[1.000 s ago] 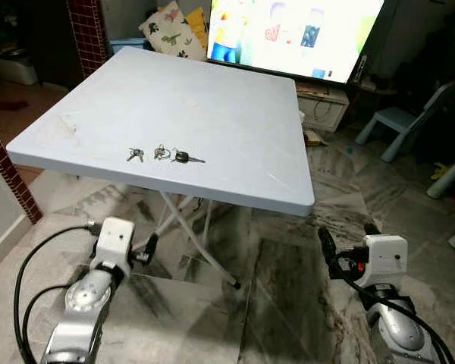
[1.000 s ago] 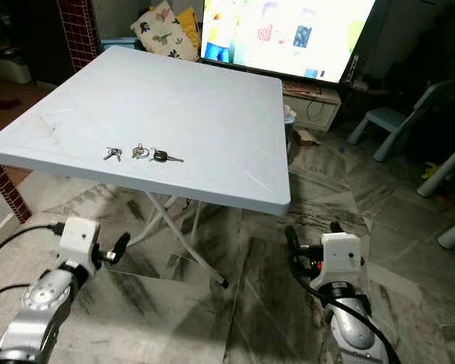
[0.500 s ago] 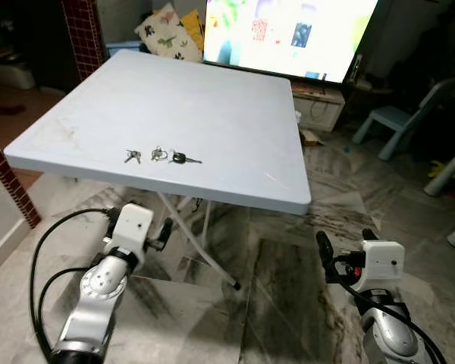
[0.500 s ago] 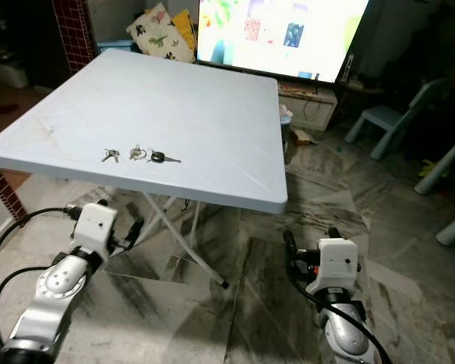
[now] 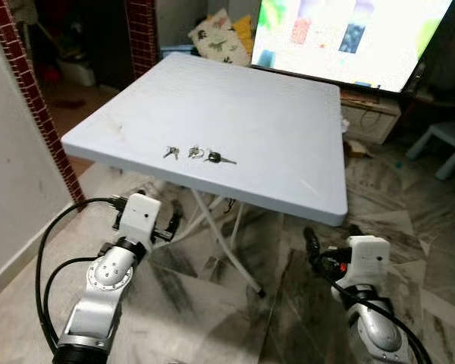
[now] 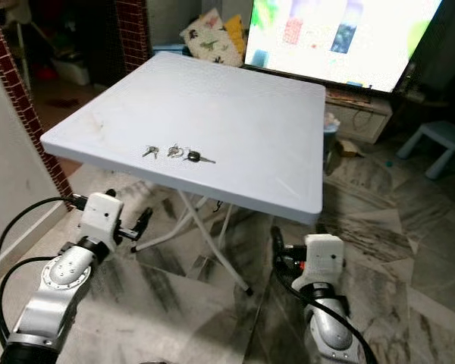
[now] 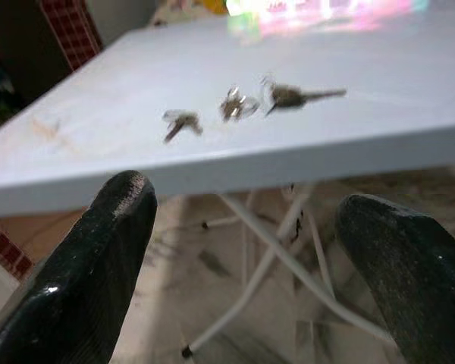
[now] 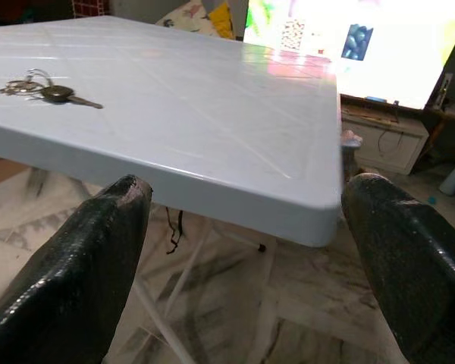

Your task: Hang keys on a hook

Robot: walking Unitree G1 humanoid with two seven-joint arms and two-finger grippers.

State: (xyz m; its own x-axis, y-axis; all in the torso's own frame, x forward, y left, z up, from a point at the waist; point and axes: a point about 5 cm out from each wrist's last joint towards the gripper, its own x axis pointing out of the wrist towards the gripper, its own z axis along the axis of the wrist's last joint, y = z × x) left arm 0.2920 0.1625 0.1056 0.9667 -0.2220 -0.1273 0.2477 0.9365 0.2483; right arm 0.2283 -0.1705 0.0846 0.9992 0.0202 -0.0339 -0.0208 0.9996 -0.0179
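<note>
A bunch of keys (image 5: 199, 154) is seen lying near the front edge of a pale blue folding worktop (image 5: 243, 114), spread in a short row: a small key at the robot's left, a ring with keys in the middle, and a dark-headed key at the right with its blade pointing right. The keys are touched by neither tool. The left tool (image 5: 169, 224) is held in front of the worktop, slightly above its front edge and just left of the white crossed legs (image 5: 220, 235); in the left wrist view its two black fingers (image 7: 98, 265) are spread wide with nothing between them, and the keys (image 7: 243, 102) are seen beyond them on the surface above. The right tool (image 5: 309, 241) is held just in front of and slightly above the worktop's near right corner, over the grey marbled floor (image 5: 212, 318); in the right wrist view its fingers (image 8: 76, 265) are likewise set wide apart and empty, with the worktop's edge running across between them. A lit screen (image 5: 349, 34) stands behind the worktop, a patterned cushion (image 5: 212, 42) lies at its far left corner, and a red brick column (image 5: 30, 98) rises at the robot's left.
</note>
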